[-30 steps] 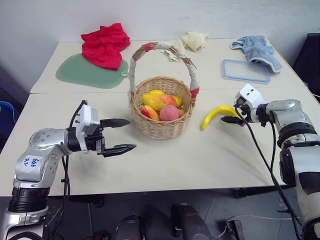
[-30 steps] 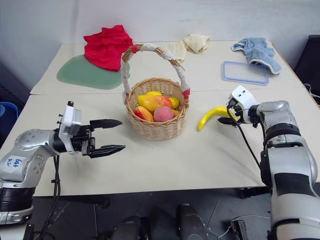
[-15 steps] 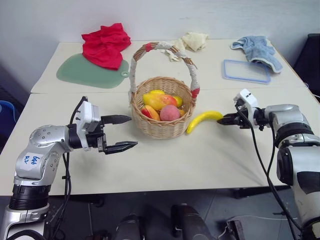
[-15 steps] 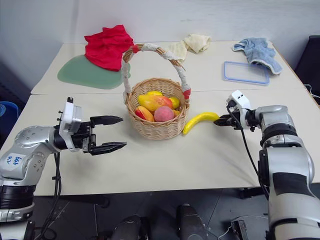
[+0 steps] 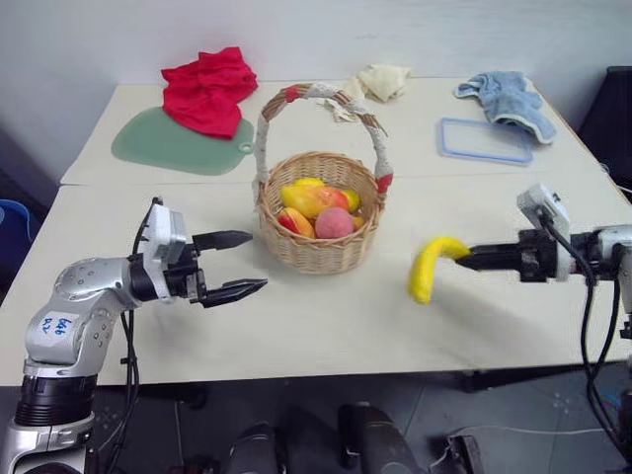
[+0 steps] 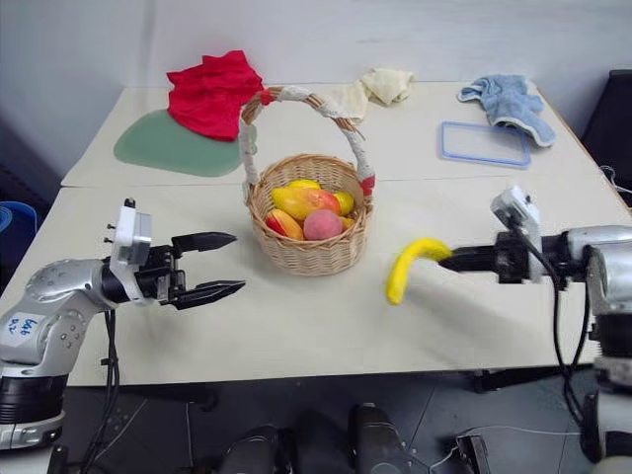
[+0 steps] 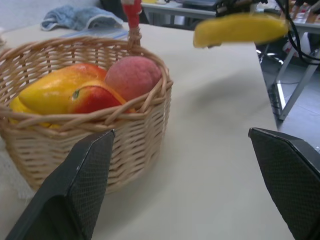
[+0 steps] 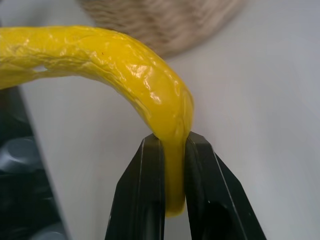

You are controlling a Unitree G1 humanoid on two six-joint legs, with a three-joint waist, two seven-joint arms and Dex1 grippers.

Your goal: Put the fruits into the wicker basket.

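**Banana pinched at one end, off to the basket's right**

Between the two black fingers of the right gripper [image 8: 172, 200] sits one end of the banana [image 5: 431, 266], clamped tight; from there the fruit arches up and away from the fingertips, then curves about level toward the table's front edge. That hand slants down toward the robot's left, and the wicker basket [image 5: 318, 253] stands beyond the banana's far end, near but clearly apart from it.

Over on the other side, the left gripper [image 5: 230, 265] hovers well above the tabletop with its fingers spread wide and nothing between them. Its tips aim at the basket, which stands close ahead of them without touching. Inside the basket, as seen past those fingers, lie a pink-red peach [image 7: 132, 77] against the near rim and yellow-red mango-like fruits [image 7: 65, 92] packed beside it. Its cloth-wrapped handle [image 5: 316, 95] arches tall over the fruit.
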